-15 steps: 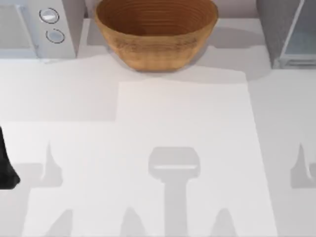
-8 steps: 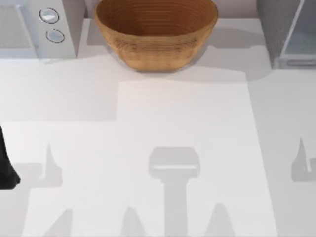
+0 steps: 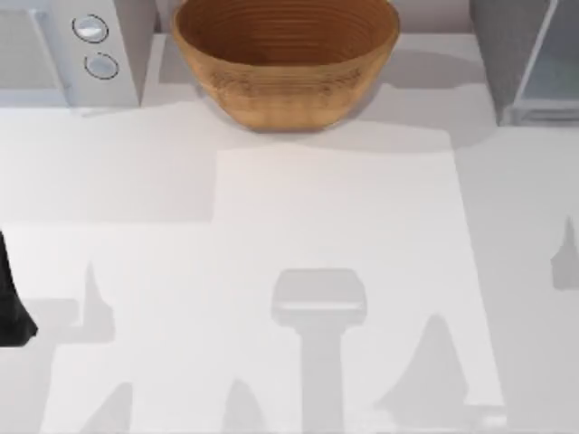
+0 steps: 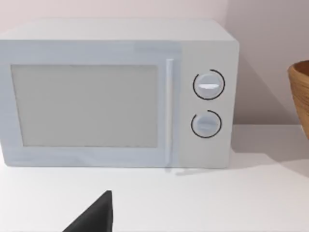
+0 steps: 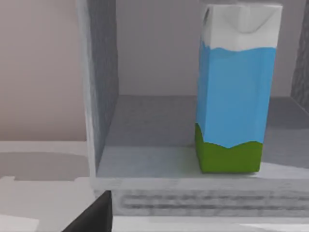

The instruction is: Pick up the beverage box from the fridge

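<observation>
The beverage box [image 5: 235, 92], a carton with a white top, sky-blue sides and a green base band, stands upright on the floor of the fridge's open compartment. The fridge [image 5: 101, 87] is a dark-grey cabinet, and it sits at the table's far right corner [image 3: 525, 63] in the top view. My right gripper [image 5: 94, 215] shows as a dark tip near the fridge's front ledge, short of the carton and apart from it. My left gripper [image 4: 94, 215] hangs low in front of the light appliance, with its arm [image 3: 11, 307] at the table's left edge.
A brown ribbed bowl [image 3: 285, 59] stands at the back middle. A light appliance with two round knobs [image 3: 68, 50] fills the back left corner and faces the left wrist camera [image 4: 116, 96]. Arm shadows lie across the white tabletop [image 3: 298, 199].
The right arm's shadows have shifted: the one near the front edge has grown and slid right, and the one at the right edge has moved up and outward. The left arm is still.
</observation>
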